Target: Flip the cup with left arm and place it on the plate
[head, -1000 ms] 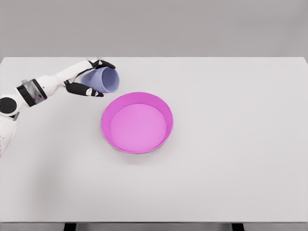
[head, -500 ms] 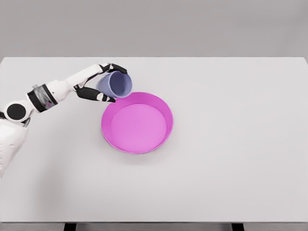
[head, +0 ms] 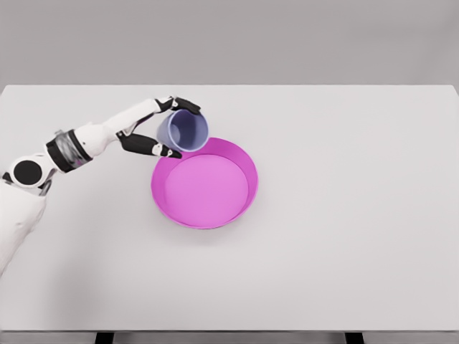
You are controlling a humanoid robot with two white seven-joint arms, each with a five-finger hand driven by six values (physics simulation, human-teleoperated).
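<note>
Item 1. Left hand [head: 161, 129], white with black fingertips, on a white jointed arm entering from the lower left. Condition: curled around the cup's body, fingers [head: 185, 105] over the far side, thumb [head: 154, 148] on the near side. Right arm: not visible.

Item 2. Pale lavender-blue plastic cup [head: 183, 130], smooth-walled, no handle visible. Location: held above the table, at the far-left rim of the plate and overlapping it in this view; whether it touches the rim cannot be told. Orientation: tilted, the open mouth facing toward the camera and up to the right, the interior visible; the base lies back in the palm. Long axis: runs from the palm out through the mouth, slanting between level and upright.

Item 3. Bright magenta round shallow plate [head: 244, 161] with a raised rim, left of the table's centre. Contents: nothing.

Item 4. White rectangular table [head: 358, 215].

Handling note, by judgement: the turn looks partly done. Finish rotating the wrist until the axis stands vertical, mouth up, before lowering. Carry the cup inward over the plate's flat floor, clear of the rim. Release only once the base sits flat; an early release risks tipping.
</note>
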